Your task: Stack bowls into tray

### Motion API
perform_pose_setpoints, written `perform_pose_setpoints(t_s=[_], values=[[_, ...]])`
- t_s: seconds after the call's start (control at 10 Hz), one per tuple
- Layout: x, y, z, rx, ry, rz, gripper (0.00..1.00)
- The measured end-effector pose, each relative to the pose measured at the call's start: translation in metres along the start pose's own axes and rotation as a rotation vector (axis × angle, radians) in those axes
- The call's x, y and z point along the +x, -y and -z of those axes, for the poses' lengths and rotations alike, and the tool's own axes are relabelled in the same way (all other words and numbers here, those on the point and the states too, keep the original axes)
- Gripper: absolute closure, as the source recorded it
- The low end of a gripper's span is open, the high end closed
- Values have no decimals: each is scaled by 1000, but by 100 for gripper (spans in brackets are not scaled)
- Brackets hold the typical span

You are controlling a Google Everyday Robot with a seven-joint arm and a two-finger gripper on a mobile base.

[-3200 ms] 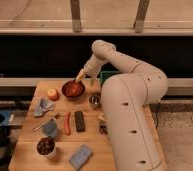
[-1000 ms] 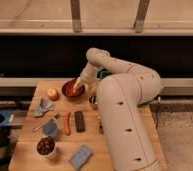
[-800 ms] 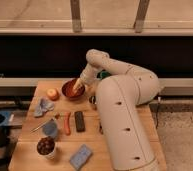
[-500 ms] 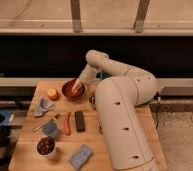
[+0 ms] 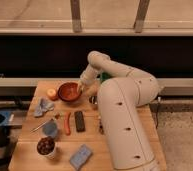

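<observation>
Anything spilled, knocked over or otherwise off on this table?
Nothing stands out. The orange-red bowl sits upright with the gripper shut on its right rim. The white cup stands upright, its dark round contents inside. No spill visible.

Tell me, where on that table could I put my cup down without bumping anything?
Bare wood lies at the near left corner, beside the white cup and blue sponge. The far side is crowded: the gripper is shut on the orange-red bowl, with an orange next to it.

Arm bent forward, claw lowered, fingers closed.
</observation>
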Motion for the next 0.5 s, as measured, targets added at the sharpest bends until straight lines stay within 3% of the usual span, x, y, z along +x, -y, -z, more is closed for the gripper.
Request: perform_pose_setpoints(t_s=[0.5], values=[[4,3,3,-29,6,-14,100]])
